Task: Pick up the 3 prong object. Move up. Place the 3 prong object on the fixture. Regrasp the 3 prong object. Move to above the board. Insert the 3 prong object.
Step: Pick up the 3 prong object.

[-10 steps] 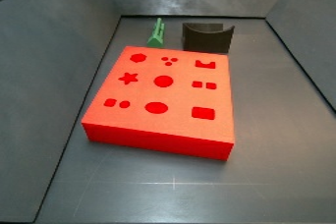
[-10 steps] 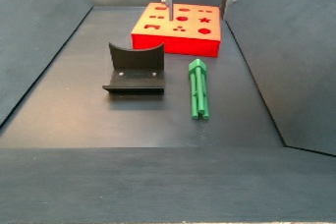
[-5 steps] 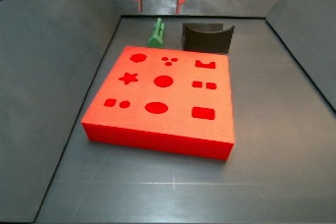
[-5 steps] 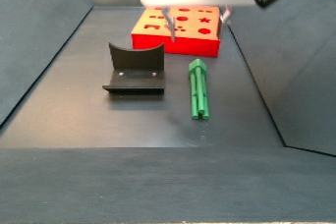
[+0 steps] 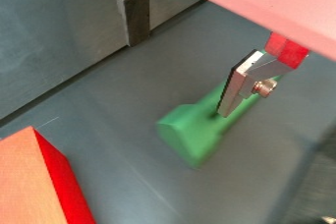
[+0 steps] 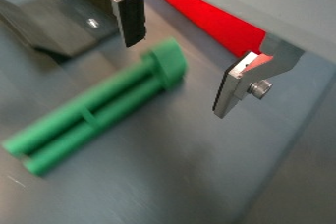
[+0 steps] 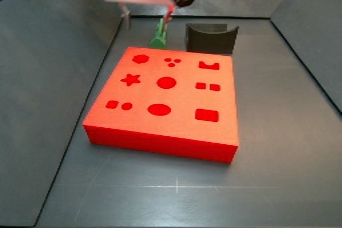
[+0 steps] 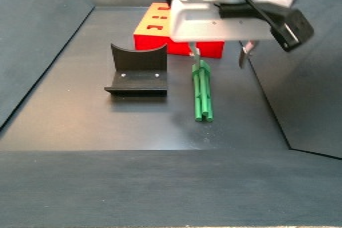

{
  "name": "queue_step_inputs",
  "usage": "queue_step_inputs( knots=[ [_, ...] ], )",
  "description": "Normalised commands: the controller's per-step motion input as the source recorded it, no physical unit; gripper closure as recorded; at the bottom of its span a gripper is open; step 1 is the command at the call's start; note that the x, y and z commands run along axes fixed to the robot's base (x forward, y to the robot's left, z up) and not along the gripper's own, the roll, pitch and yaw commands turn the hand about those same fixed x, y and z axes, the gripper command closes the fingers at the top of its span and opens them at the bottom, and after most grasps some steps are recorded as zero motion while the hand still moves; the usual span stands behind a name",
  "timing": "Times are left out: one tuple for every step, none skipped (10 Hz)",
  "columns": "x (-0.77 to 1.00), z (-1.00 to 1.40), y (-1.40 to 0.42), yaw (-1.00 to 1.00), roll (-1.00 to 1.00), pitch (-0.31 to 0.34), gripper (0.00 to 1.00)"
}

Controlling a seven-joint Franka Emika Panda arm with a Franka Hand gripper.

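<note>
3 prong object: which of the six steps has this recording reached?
None done. The 3 prong object lies flat on the floor, ungrasped. In hand: the gripper hangs open over its wider end, fingers apart. Left: grasp, lift, place on the empty fixture, regrasp, insert in the board.

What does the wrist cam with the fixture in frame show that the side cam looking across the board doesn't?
Only the wrist view: a close look at the open gripper, fingers either side of the 3 prong object's end, not touching, the piece lying flat. Only the side view: the board's full top with its cutouts. Both: the green piece, the fixture, red board.
</note>
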Motion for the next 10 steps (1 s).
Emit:
queue_step_inputs(
  knots=[
    [0.15,-0.04,-0.10,-0.05,0.02,0.003,0.00],
    [0.45,-0.08,-0.12,-0.62,0.01,0.000,0.00],
    [0.67,0.00,-0.02,-0.44,-0.01,0.000,0.00],
    [0.43,0.00,-0.07,-0.32,0.00,-0.029,0.00],
    [0.00,-0.33,-0.04,-0.20,0.03,-0.050,0.00],
    [-0.13,-0.28,-0.04,-0.05,0.00,-0.047,0.00],
    [-0.11,-0.22,-0.05,0.00,0.00,-0.090,0.00],
    [-0.18,-0.33,-0.04,0.03,-0.02,-0.189,0.00],
    [-0.15,-0.30,-0.05,0.17,-0.07,-0.189,0.00],
    [-0.12,-0.22,-0.06,0.15,-0.11,-0.230,0.00]
  ],
)
